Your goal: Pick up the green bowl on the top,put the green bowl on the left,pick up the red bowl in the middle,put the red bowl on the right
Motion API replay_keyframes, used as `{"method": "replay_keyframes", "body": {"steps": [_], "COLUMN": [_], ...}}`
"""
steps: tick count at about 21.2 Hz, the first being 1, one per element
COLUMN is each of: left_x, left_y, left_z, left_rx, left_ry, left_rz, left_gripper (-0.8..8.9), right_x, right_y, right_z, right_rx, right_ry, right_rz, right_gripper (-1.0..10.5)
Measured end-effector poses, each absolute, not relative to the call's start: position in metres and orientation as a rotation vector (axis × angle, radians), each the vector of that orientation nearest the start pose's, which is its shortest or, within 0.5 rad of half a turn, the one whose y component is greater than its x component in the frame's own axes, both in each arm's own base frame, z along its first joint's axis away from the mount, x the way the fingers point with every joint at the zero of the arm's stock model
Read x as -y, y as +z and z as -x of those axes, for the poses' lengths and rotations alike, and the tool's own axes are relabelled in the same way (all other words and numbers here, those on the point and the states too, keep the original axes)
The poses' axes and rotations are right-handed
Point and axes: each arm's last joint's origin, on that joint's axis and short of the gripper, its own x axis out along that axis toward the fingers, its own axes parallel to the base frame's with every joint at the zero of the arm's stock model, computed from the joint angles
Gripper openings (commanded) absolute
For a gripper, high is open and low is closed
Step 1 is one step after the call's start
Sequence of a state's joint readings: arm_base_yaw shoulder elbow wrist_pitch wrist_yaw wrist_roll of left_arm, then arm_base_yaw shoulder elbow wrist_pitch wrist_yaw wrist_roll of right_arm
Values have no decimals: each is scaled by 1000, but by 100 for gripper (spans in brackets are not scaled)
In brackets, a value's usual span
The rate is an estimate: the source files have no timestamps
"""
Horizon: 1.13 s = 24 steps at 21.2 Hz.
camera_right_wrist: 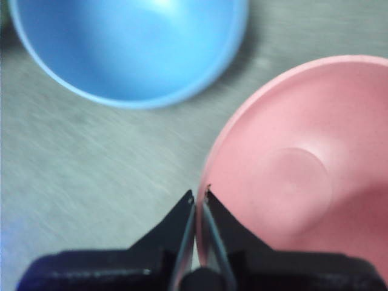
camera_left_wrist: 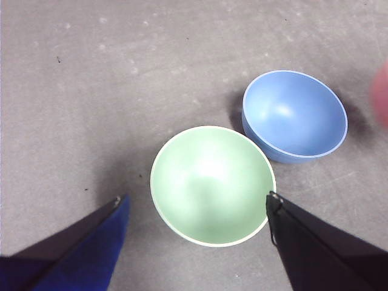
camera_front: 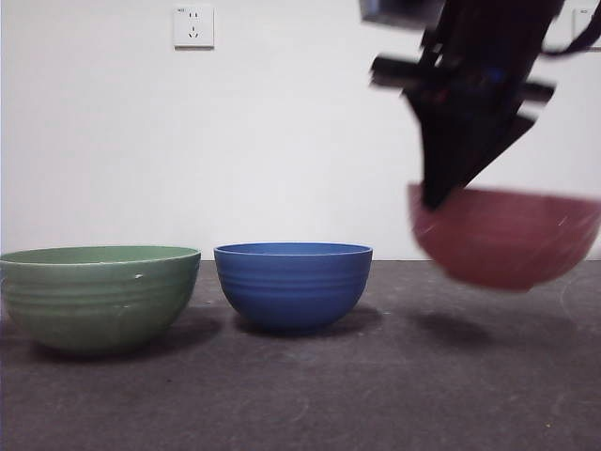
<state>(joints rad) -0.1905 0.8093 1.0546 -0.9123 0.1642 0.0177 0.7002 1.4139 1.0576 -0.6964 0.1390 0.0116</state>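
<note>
- The red bowl (camera_front: 507, 235) hangs clear of the table (camera_front: 300, 376) toward its right side, tilted a little, with its shadow on the surface below; it is blurred in the front view.
- The right hand (camera_right_wrist: 199, 195) has hold of that bowl: its two black jaws are pinched nearly together over the rim (camera_right_wrist: 209, 182), one outside the wall and one inside, as the right wrist view shows.
- In the front view the right arm comes down dark from the top right, and its tip meets the bowl's left rim.
- The green bowl (camera_front: 99, 296) stands upright on the table at the left, mouth up and empty, its ribbed wall showing.
- The left hand (camera_left_wrist: 194, 206) hovers above the green bowl with its jaws spread wide, one on each side of the bowl, gripping nothing.
- The blue bowl (camera_front: 293, 285) stands upright in the middle of the table, just beside the green bowl with a small gap between them, and well apart from the lifted red one.
- Behind the table is a pale wall with a white socket (camera_front: 193, 26) high up, above the gap between the green and blue bowls.
</note>
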Motion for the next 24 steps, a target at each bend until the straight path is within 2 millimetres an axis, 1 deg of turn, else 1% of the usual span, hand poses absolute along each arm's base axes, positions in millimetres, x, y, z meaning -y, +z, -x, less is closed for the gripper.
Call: {"method": "replay_keyframes", "body": {"steps": [3, 6, 8, 9, 11, 12, 13, 14, 16, 17, 18, 19, 20, 21, 24], "left_x": [30, 30, 30, 30, 31, 31, 31, 31, 31, 32, 32, 32, 32, 32, 33], "left_y": [352, 352, 352, 352, 353, 353, 353, 354, 358, 360, 362, 363, 364, 365, 369], "left_z": [-133, -133, -133, -133, -133, -133, -134, -135, -137, -139, -140, -140, -141, -141, -144], "left_rx": [-670, -671, -672, -671, -669, -665, -659, -644, -595, -571, -553, -537, -524, -512, -457], "left_ry": [-347, -347, -347, -347, -348, -348, -348, -348, -350, -350, -350, -351, -351, -352, -353], "left_rz": [-26, -26, -26, -26, -26, -26, -26, -25, -25, -25, -25, -24, -24, -24, -23], "left_gripper": [377, 377, 377, 377, 377, 377, 377, 377, 375, 371, 325, 164, -39, -9, -8], "right_x": [-184, -190, -190, -191, -191, -190, -187, -184, -172, -163, -152, -140, -127, -115, -78], "right_y": [235, 216, 213, 214, 218, 224, 234, 248, 282, 298, 312, 325, 335, 343, 362], "right_z": [-224, -231, -231, -232, -233, -232, -230, -228, -221, -217, -212, -207, -203, -199, -184], "right_rx": [-994, -1056, -1063, -1051, -1023, -997, -948, -876, -706, -633, -572, -523, -484, -452, -361], "right_ry": [509, 501, 500, 500, 501, 502, 504, 509, 514, 509, 494, 471, 442, 409, 344], "right_rz": [426, 454, 457, 450, 433, 420, 396, 366, 296, 269, 248, 230, 215, 198, 136], "right_gripper": [-12, 21, 192, 228, 221, 221, 220, 218, 214, 169, 80, 3, -16, -16, -16]}}
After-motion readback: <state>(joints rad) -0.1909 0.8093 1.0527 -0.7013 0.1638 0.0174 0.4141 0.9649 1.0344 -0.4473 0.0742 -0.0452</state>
